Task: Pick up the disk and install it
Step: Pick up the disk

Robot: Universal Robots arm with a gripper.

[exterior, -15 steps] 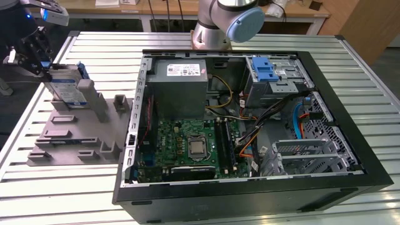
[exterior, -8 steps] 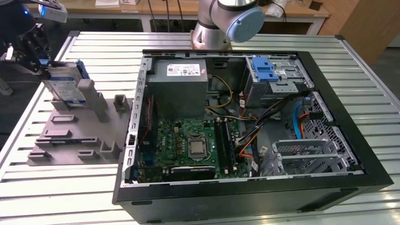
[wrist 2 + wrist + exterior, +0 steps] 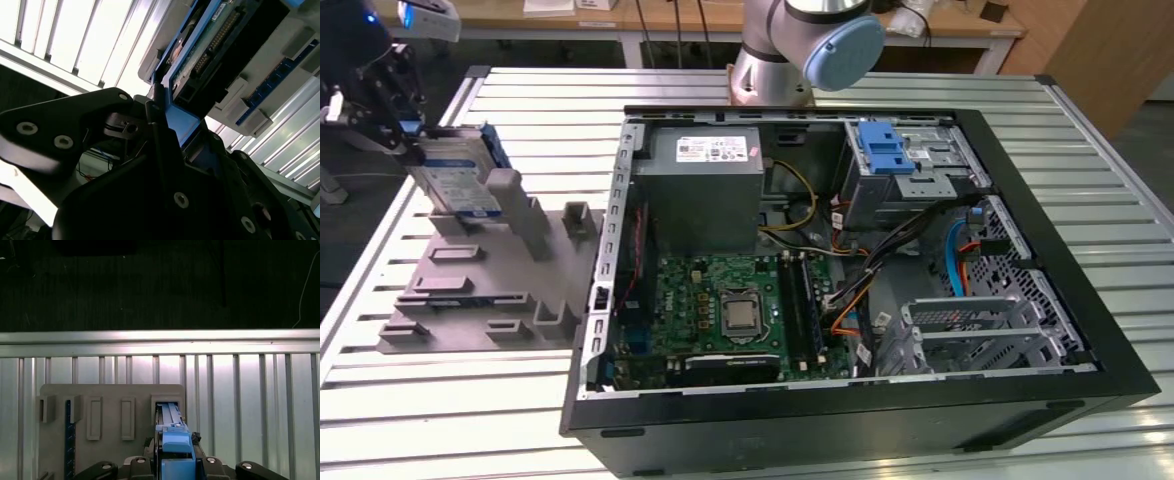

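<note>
Looking at the exterior view, you have the claw (image 3: pixel 411 148) at the upper edge of the disk (image 3: pixel 458 180). The disk stands upright in a slot of the grey holder (image 3: pixel 494 290) on the slatted surface (image 3: pixel 454 410). The open computer case (image 3: pixel 854 420) sits just beside the holder, toward the exterior view's right. Its drive cage (image 3: pixel 897 155) is in the far corner, well apart from the disk.

In the second wrist view the dark fingers (image 3: pixel 156 125) press against the blue frame (image 3: pixel 182 125), so the claw (image 3: pixel 160 102) looks closed on the disk (image 3: pixel 210 45).

In the first wrist view the blue frame (image 3: pixel 176 450) sits centred in the claw (image 3: pixel 175 462). By my reading, you should draw the disk out straight along its slot, because the slot walls hug it closely. There is open room above the holder; mind the case wall.
</note>
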